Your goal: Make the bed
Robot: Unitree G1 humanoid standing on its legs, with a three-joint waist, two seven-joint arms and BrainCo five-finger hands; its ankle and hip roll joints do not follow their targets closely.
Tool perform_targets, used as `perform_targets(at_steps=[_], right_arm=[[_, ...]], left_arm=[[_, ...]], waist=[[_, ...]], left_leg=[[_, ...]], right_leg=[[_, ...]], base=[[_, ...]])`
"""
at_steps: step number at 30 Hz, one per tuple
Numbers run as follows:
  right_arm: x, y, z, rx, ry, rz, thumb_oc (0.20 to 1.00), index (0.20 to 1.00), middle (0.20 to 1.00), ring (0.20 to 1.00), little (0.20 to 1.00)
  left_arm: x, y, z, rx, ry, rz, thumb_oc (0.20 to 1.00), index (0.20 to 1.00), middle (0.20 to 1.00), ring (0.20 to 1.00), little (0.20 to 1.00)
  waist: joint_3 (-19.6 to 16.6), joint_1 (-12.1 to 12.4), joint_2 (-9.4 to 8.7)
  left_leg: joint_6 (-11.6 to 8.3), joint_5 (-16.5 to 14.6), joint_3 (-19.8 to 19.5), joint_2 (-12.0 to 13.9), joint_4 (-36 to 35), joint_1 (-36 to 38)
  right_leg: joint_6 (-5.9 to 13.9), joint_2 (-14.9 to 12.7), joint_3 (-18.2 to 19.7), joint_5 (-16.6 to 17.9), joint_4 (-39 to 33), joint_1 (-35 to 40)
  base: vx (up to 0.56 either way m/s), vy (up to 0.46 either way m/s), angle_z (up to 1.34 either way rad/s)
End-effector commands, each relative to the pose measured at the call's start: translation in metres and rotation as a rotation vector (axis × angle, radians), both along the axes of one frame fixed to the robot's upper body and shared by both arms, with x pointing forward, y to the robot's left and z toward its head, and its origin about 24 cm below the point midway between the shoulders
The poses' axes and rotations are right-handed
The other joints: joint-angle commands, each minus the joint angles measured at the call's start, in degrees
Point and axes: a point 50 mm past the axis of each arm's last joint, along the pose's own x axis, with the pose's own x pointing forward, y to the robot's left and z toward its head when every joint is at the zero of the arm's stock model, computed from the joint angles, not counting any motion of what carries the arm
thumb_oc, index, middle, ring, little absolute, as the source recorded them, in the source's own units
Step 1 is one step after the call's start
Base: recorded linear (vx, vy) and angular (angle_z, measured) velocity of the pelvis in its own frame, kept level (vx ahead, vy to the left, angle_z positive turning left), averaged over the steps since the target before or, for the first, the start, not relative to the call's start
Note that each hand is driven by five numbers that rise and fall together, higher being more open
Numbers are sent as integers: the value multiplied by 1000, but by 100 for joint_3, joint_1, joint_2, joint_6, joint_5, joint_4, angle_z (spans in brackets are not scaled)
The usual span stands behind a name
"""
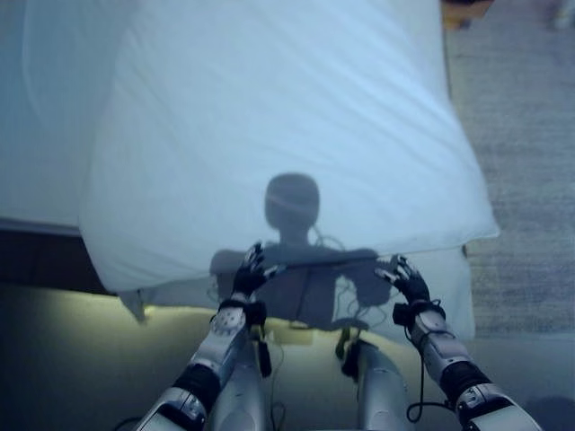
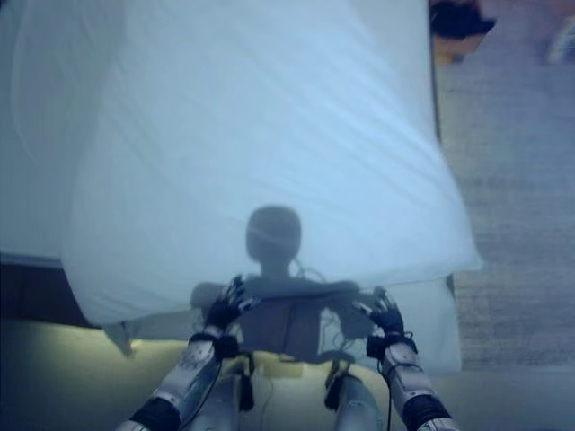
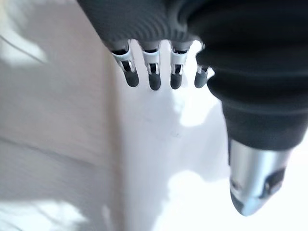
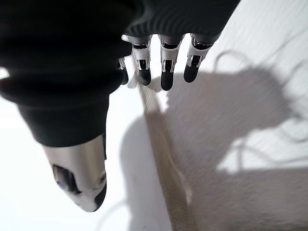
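A white duvet (image 1: 287,135) lies spread over the bed, its near edge (image 1: 296,269) hanging over the foot of the mattress (image 1: 449,296). My left hand (image 1: 252,272) is raised at that near edge on the left, fingers (image 3: 153,77) straight and apart from the thumb (image 3: 252,185), holding nothing. My right hand (image 1: 406,278) is raised at the same edge on the right, fingers (image 4: 166,62) straight above the duvet's hem (image 4: 161,144), holding nothing. Both hands hover just over the cloth.
The bed's bare sheet (image 1: 45,108) shows to the left of the duvet. Grey carpet (image 1: 521,135) runs along the right side of the bed. A dark bed base (image 1: 36,256) shows at the lower left. A dark object (image 2: 458,22) sits at the far right corner.
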Motion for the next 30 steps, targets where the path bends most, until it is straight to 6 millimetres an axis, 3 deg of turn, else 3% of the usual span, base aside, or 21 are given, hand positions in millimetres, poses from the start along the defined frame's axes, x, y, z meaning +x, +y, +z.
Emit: perform_targets(at_steps=[1, 2, 4, 8, 9, 12, 13, 22, 30], right_arm=[[7, -8, 48, 109, -257, -106, 1000, 1000, 1000, 1000, 1000], [7, -8, 48, 110, -259, -107, 1000, 1000, 1000, 1000, 1000], [14, 0, 70, 183, -350, -133, 1000, 1000, 1000, 1000, 1000], [20, 8, 85, 265, -405, -143, 1000, 1000, 1000, 1000, 1000], [24, 14, 91, 388, -431, -156, 1000, 1000, 1000, 1000, 1000], [28, 17, 94, 466, -437, -163, 1000, 1000, 1000, 1000, 1000], [32, 18, 99, 590, -462, -185, 1000, 1000, 1000, 1000, 1000], [42, 12, 119, 882, -583, -215, 1000, 1000, 1000, 1000, 1000], [48, 2, 130, 899, -625, -211, 1000, 1000, 1000, 1000, 1000]], left_arm=[[-2, -23, 18, -222, -24, -53, 1000, 1000, 1000, 1000, 1000], [-2, -23, 18, -222, -25, -54, 1000, 1000, 1000, 1000, 1000], [-1, -44, 32, -348, -27, -105, 1000, 1000, 1000, 1000, 1000], [-2, -57, 45, -396, -49, -149, 1000, 1000, 1000, 1000, 1000], [-4, -65, 52, -434, -49, -173, 1000, 1000, 1000, 1000, 1000], [-6, -69, 56, -458, -45, -186, 1000, 1000, 1000, 1000, 1000], [-8, -73, 61, -482, -46, -202, 1000, 1000, 1000, 1000, 1000], [-5, -75, 79, -481, -101, -224, 1000, 1000, 1000, 1000, 1000], [-5, -80, 86, -461, -133, -261, 1000, 1000, 1000, 1000, 1000]], waist=[[-74, -121, -58], [-76, -119, -60], [-74, -143, -64], [-74, -126, -77], [-74, -104, -75], [-74, -75, -70], [-74, -51, -50], [-74, 48, 44], [-74, 56, 91]], left_leg=[[-286, -800, -244, 351, 941, -535], [-284, -808, -245, 351, 966, -563], [-259, -855, -267, 371, 1176, -1041], [-234, -868, -307, 352, 1274, -1394], [-232, -883, -316, 356, 1336, -1580], [-235, -899, -331, 337, 1393, -1738], [-241, -907, -342, 323, 1394, -1869], [-254, -874, -334, 254, 1340, -2115], [-284, -849, -302, 262, 1316, -2237]], right_leg=[[428, -402, -86, 1051, -316, -403], [427, -407, -79, 1045, -295, -431], [403, -461, -55, 1019, -100, -914], [376, -498, -28, 999, 54, -1291], [366, -552, -37, 988, 126, -1471], [354, -575, -46, 971, 180, -1596], [362, -608, -60, 981, 199, -1725], [358, -675, -108, 975, 260, -2015], [385, -682, -128, 973, 266, -2154]], base=[[-89, -2, -2], [-40, 7, 4], [-50, 2, 3], [-36, -22, -4], [-23, -38, 1], [-14, -34, 5], [-5, -18, 4], [4, -17, 4], [0, 0, 0]])
